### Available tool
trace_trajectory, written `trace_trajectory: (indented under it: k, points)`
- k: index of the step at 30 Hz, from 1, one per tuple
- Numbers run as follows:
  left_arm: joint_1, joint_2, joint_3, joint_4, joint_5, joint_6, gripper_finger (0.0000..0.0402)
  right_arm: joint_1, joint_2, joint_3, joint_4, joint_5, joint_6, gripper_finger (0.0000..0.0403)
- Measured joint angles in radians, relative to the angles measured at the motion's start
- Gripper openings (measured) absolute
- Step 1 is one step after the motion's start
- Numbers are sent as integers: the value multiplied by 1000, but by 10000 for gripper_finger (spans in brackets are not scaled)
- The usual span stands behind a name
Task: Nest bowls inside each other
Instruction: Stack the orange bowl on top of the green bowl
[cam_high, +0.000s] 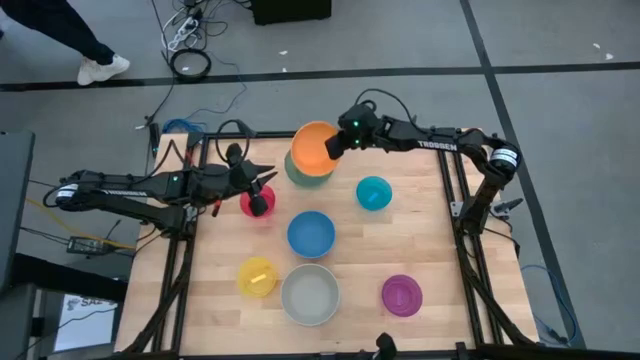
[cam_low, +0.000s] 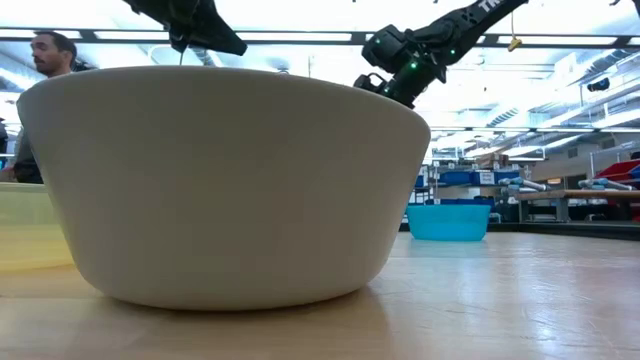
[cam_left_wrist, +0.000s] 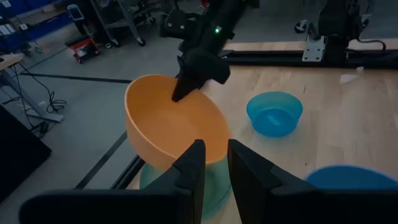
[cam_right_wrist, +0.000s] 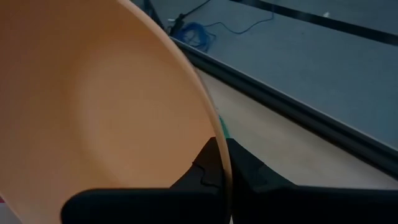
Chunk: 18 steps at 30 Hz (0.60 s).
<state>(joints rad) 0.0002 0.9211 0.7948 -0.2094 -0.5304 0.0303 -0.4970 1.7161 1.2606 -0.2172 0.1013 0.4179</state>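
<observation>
**Orange bowl tilted above the green one, held only by its rim**

The right gripper (cam_high: 334, 143) is closed on the rim of the orange bowl (cam_high: 313, 147), which hangs tilted over the green bowl (cam_left_wrist: 214, 186) at the far edge of the surface (cam_high: 350, 250). The grip is thin, so the bowl may slip or turn. If released while tilted, it could sit crooked or push the green bowl off the edge. The left gripper (cam_left_wrist: 211, 163), slightly open and empty, hovers over the pink bowl (cam_high: 257, 203).
</observation>
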Motion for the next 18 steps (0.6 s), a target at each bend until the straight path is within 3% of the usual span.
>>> trace_trajectory:
  k: [9, 18]
  points:
    - [0, 0, 0, 8, -1, 14, 76, 15, 4, 0, -1, 18, -1, 6]
    - [0, 0, 0, -2, -1, 15, 76, 44, 107, 1, 47, 34, 0, 19]
